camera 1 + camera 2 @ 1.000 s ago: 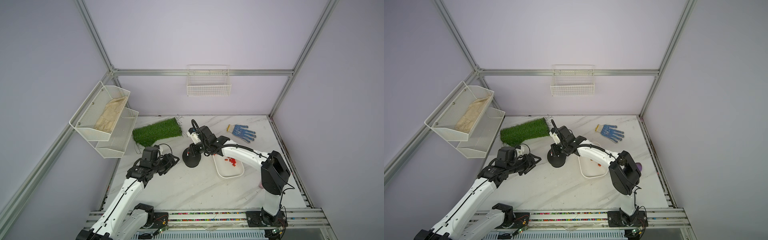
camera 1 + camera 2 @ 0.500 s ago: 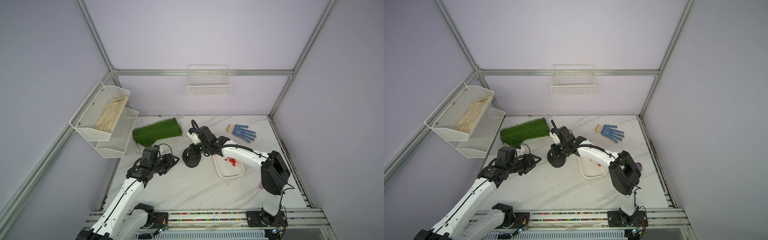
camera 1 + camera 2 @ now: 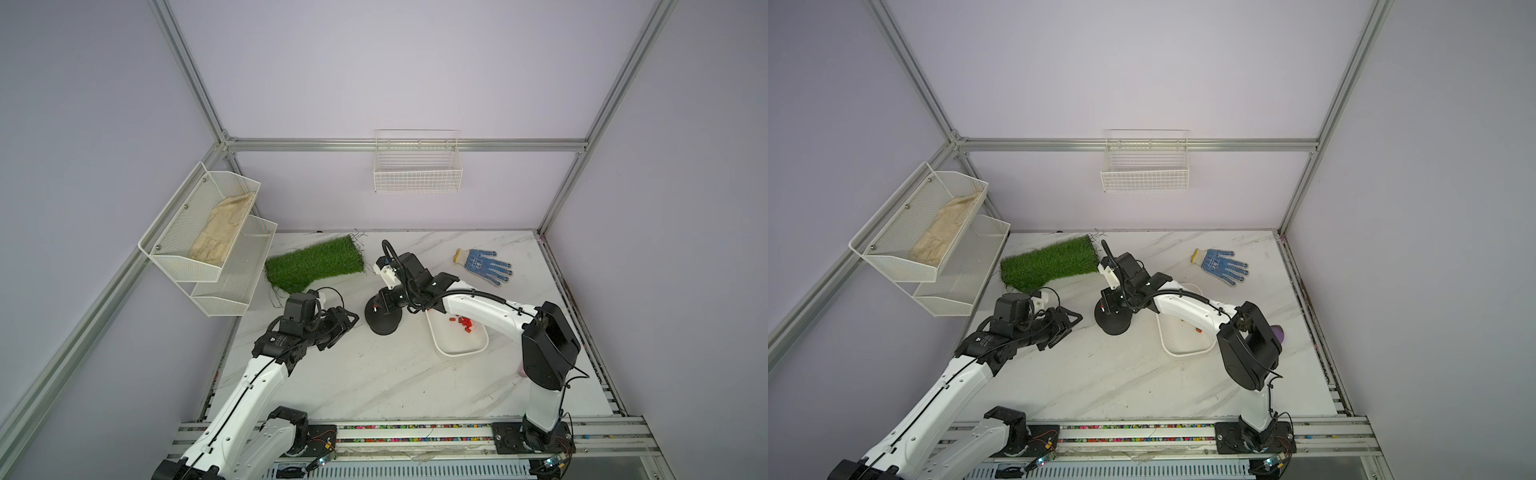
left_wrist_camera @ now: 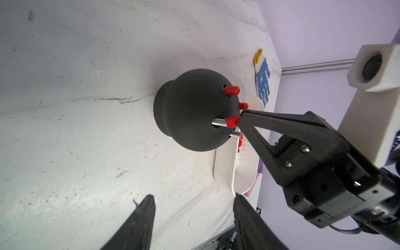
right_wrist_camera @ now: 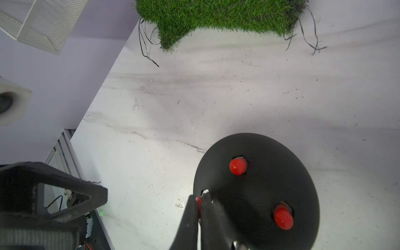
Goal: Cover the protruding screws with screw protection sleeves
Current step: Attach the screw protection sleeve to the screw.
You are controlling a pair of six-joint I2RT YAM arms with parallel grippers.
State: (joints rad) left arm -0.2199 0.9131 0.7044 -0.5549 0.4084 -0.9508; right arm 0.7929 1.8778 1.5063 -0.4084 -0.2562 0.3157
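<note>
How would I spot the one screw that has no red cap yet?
Find the black dome on the white table beside the tray. Of its four screws, two wear red caps and the right gripper holds a third cap half on. The bare screw is all silver thread, no red.

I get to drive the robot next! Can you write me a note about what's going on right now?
Right tool: shut on a red sleeve, only partly pushed onto the third screw; bare thread shows.
Left tool: open, empty, near the black base, not touching.
Done: two fitted sleeves on their screws.
Left: seat this sleeve, then cap the last bare screw. Spare sleeves lie in the white tray.
</note>
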